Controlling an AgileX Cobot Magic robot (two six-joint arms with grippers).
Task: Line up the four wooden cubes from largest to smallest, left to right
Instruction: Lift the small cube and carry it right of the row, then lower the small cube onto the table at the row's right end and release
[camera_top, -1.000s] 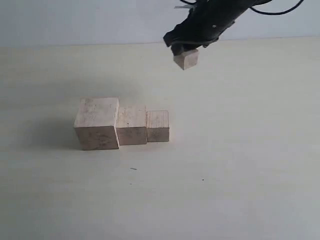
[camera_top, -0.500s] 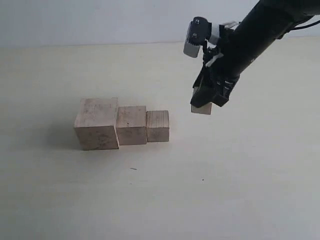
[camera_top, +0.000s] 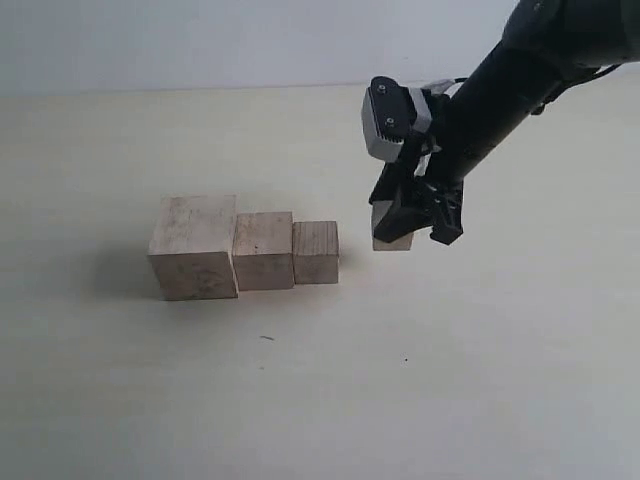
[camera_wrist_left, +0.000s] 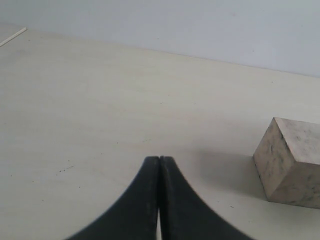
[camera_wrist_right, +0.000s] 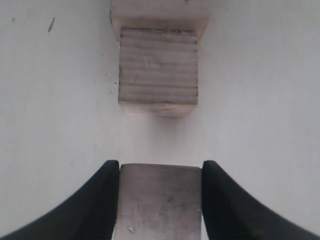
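Now the right gripper (camera_wrist_right: 160, 172) pinches the smallest cube (camera_top: 393, 241) near the third cube (camera_top: 315, 252). The left gripper (camera_wrist_left: 159, 165) is pressed together.

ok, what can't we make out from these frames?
Exterior view: right claw covers most of the smallest cube; contact with the table unclear.
Right wrist view: frame edge cuts off the row beyond the nearest cube.
Left wrist view: lone cube clipped at the edge; which one, unclear.

No text, label, brand mark, number or sign can be read on the wooden cubes (camera_top: 193, 245) or the table (camera_top: 300, 400).
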